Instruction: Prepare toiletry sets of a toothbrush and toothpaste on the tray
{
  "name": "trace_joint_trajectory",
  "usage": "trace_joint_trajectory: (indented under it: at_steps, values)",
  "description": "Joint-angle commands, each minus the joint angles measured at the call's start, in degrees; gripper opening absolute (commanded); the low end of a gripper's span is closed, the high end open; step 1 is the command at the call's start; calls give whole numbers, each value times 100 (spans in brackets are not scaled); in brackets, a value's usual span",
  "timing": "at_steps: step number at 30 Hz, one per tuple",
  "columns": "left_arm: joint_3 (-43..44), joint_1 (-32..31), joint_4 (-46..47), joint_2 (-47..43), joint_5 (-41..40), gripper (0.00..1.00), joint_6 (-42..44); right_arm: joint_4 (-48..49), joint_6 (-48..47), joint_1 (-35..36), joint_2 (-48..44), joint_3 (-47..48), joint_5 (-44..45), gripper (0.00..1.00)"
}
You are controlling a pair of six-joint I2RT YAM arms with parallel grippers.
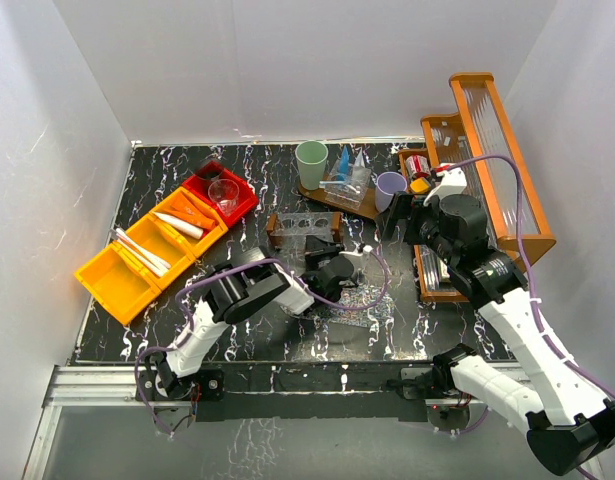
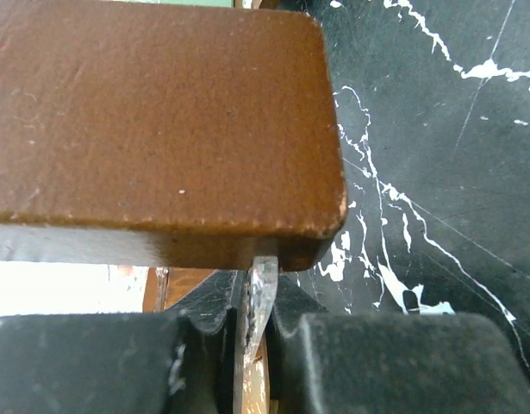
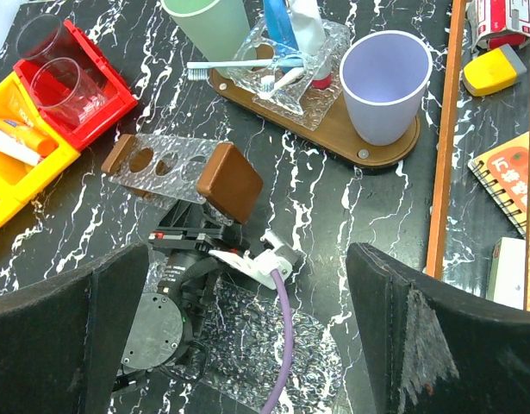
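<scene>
We see the left arm stretched low toward the frame's centre, its left gripper pinched tight on the clear rack. The right gripper hangs spread wide, empty, beside the lilac cup. The cup stands on the tray at upper middle, with a toothbrush.

walls: plain white | table: black, white-veined | light: even
</scene>
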Motion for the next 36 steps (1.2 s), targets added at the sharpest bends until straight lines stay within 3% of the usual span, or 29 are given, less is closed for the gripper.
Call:
trace_joint_trajectory:
  at_steps: [1, 5, 11, 16, 21, 29, 33, 36]
  values:
    - [195, -83, 186, -36, -128, 0, -265, 173, -32, -2, -97, -9, 79, 98]
    - [139, -232, -278, -98, -72, 11, -663, 241, 10, -6, -101, -96, 58, 98]
    - [-7, -534, -742, -156, -33, 41, -1057, 316, 42, -2, -139, -161, 47, 98]
    - [-81, -650, -1965, -670, 131, 52, -2007, 316, 42, -3, -204, -217, 57, 98]
    - [-108, -661, -4067, -1618, 910, 60, -3788, 339, 68, -2, -269, -308, 66, 98]
    - [-286, -621, -6107, -3343, 2407, 67, -5587, 463, 91, -2, -271, -426, -1, 98]
    - [-647, -197, -6532, -4336, 3350, 70, -6584, 476, 84, -3, -287, -450, -21, 98]
    - [-866, 931, -6639, -5080, 4354, 72, -7666, 492, 84, -2, -304, -489, -67, 98]
